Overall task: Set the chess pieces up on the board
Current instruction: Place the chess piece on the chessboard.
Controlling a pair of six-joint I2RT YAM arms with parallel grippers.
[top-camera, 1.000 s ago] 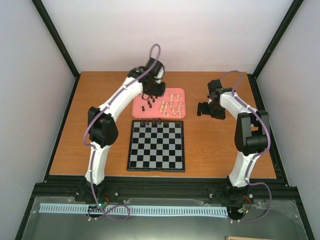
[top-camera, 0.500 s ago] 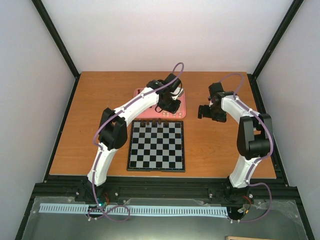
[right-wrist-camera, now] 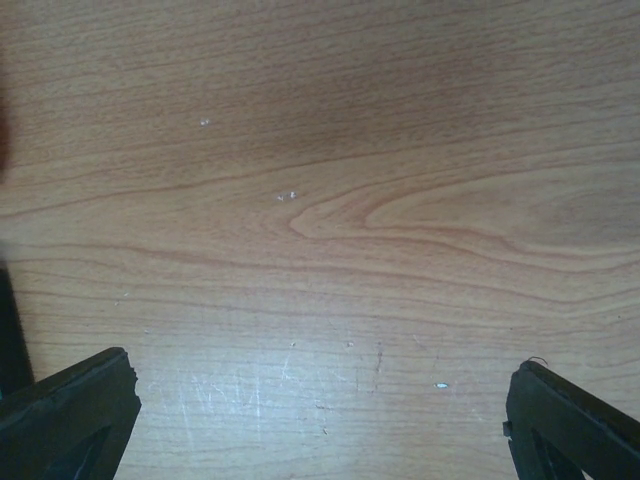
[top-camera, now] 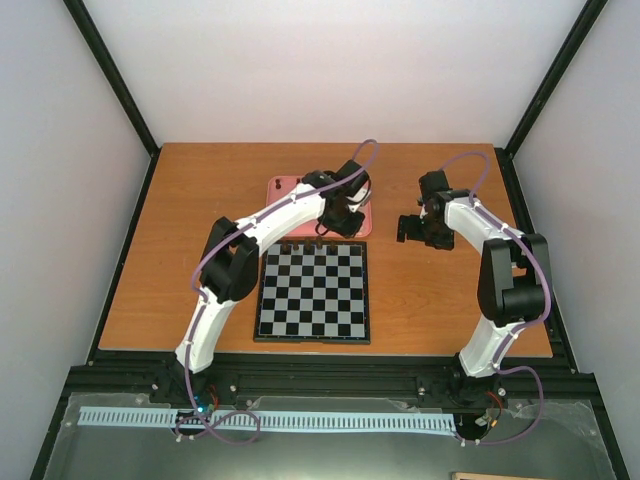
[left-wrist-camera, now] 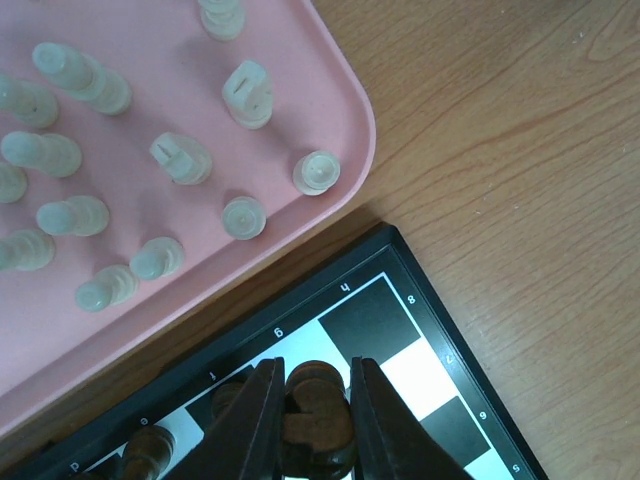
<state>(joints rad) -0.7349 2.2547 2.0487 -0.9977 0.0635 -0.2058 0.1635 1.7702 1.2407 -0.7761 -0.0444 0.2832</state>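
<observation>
1. Over at the far edge of the board (top-camera: 313, 300), the left gripper (left-wrist-camera: 314, 372) is pinched narrow on a dark chess piece (left-wrist-camera: 314, 425), with one finger (left-wrist-camera: 250, 425) on each side of it.
2. From the left wrist view, that piece sits over the board's back row, close to the corner nearest the tray. Honestly can't tell whether its base is touching the square or just above it.
3. A few more dark pieces (top-camera: 300, 244) stand along the same far row, to the left of the held one in the top view.
4. The pink tray (left-wrist-camera: 320, 100) lies just beyond the board's far edge, with its rounded corner right beside the board's border. A bunch of cream pieces (left-wrist-camera: 245, 92) are scattered across it, each apart from the next.
5. The left arm (top-camera: 265, 215) curves across from its base to reach that spot.
6. The right gripper (right-wrist-camera: 320, 400) has its jaws spread wide. It hangs over the bare wooden table (right-wrist-camera: 320, 200), off to the right of the tray and away from the board.
</observation>
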